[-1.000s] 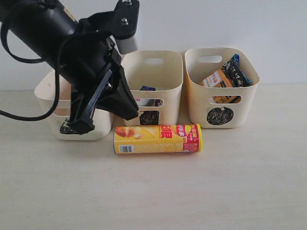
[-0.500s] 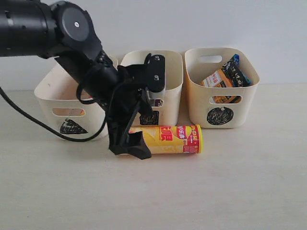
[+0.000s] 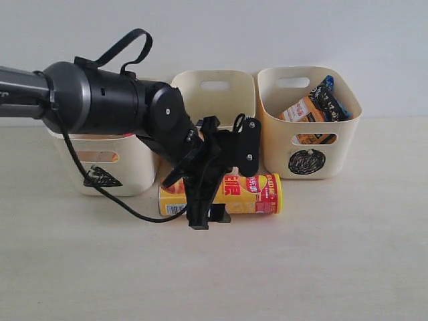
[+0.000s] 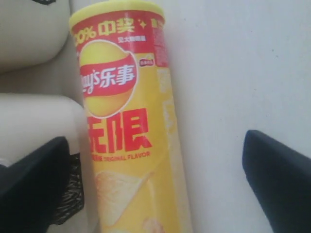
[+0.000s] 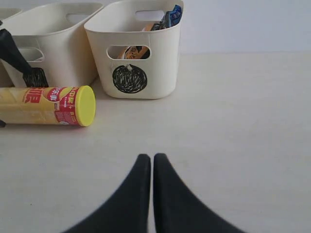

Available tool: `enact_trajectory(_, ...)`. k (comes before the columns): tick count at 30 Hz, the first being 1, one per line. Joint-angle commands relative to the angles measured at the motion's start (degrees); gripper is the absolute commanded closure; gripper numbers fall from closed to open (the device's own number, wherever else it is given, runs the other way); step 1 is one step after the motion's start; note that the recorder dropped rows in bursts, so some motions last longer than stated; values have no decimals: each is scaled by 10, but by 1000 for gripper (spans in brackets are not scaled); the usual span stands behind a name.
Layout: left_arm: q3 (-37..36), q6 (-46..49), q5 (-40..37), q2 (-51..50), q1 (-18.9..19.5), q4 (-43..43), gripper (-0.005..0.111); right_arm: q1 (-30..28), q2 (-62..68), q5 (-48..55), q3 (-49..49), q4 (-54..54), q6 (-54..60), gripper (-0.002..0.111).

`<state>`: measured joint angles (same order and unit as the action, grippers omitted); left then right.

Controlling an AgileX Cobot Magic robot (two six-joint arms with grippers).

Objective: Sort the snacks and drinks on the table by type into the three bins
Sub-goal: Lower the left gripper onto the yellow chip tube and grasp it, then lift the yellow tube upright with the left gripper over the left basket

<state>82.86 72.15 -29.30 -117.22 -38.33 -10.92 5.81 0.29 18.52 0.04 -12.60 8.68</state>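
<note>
A yellow chip tube (image 3: 251,192) with a red band lies on its side in front of the middle bin (image 3: 214,100). My left gripper (image 3: 208,217) is open, low over the tube's middle. In the left wrist view the tube (image 4: 121,136) lies between the fingers (image 4: 277,179), nearer the one on the bin side, and touches neither. The right bin (image 3: 341,154), marked with a circle, holds an orange bag (image 3: 301,110) and a blue-and-black bag (image 3: 328,97). The left bin (image 3: 130,175) carries a triangle mark. The drinks are hidden behind my arm. My right gripper (image 5: 152,156) is shut and empty above bare table, well short of the tube (image 5: 48,105).
The three bins stand in a row against a white wall. A black cable (image 3: 127,204) hangs from my left arm down to the table in front of the left bin. The left arm's body covers the gap between the left and middle bins.
My left arm has swung down from above the left bin to the yellow tube, and its gripper has opened. The tube and the right gripper have not moved.
</note>
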Motion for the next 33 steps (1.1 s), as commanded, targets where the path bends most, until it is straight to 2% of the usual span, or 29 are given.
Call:
enact_trajectory(1,-4,-4,16,-15,-3,0,19,0,-3,-5,0,-3,2,108)
enact_trajectory(14,-4,-4,92,-69,8,57,22,0,-3,-3,0,-6,2,108)
enact_trajectory(17,-4,-31,102,-77,11,65,32,0,-3,-3,0,-6,2,108)
enact_trajectory(19,-4,-38,98,-81,12,65,44,0,-3,-3,0,-6,2,108)
enact_trajectory(23,-4,-61,93,-78,11,60,77,0,-3,-3,0,-6,2,108)
enact_trajectory(24,-4,-75,85,-70,11,56,87,0,-3,-3,0,-6,2,108)
enact_trajectory(26,-4,-101,68,-56,11,56,99,0,-3,-3,0,-6,2,108)
enact_trajectory(27,-4,-115,53,-47,11,56,102,0,-3,-3,0,-6,2,108)
enact_trajectory(33,-4,-135,-58,21,11,20,102,0,-3,-3,0,-6,2,108)
